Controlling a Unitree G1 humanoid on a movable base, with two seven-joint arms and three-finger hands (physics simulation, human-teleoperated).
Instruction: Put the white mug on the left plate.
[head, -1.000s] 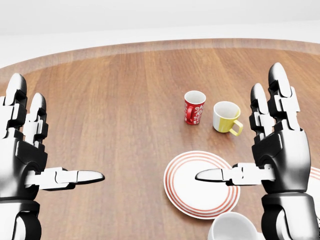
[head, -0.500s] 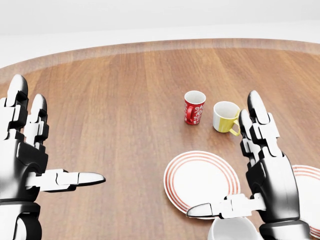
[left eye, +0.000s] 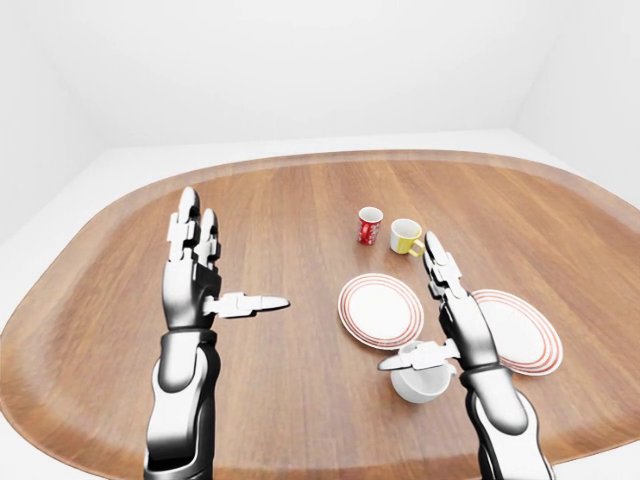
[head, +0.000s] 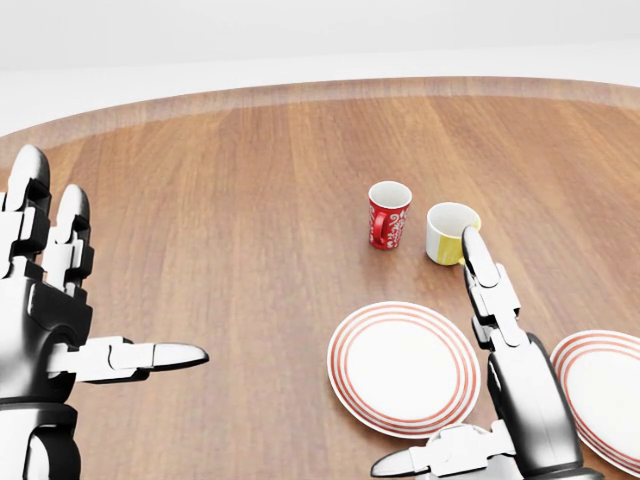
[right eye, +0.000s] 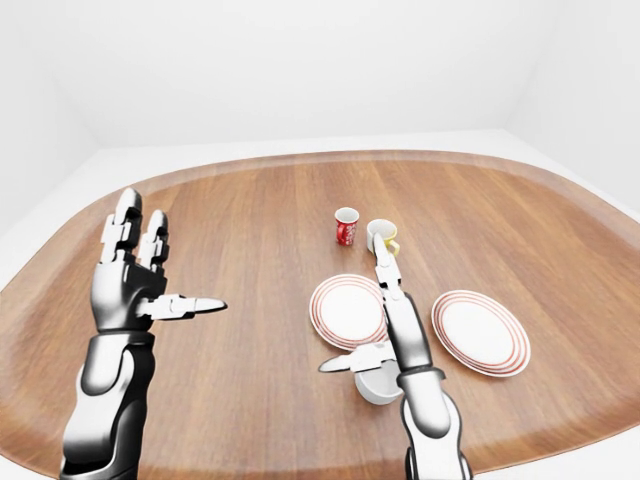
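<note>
The white mug stands upright on the wooden table, just below the left plate, a white plate with red rings. My right hand is open right over the mug. Its thumb lies across the mug's rim and its fingers stretch up between the two plates. In the head view this hand hides the mug. My left hand is open and raised over bare wood at the left, far from the mug.
A second red-ringed plate lies right of the left plate. A red patterned mug and a yellow-and-white mug stand above the plates. The table's rim curves close below the white mug.
My right hand has dropped down and tilted over the white mug, which it now hides in the head view. The left hand has barely moved.
</note>
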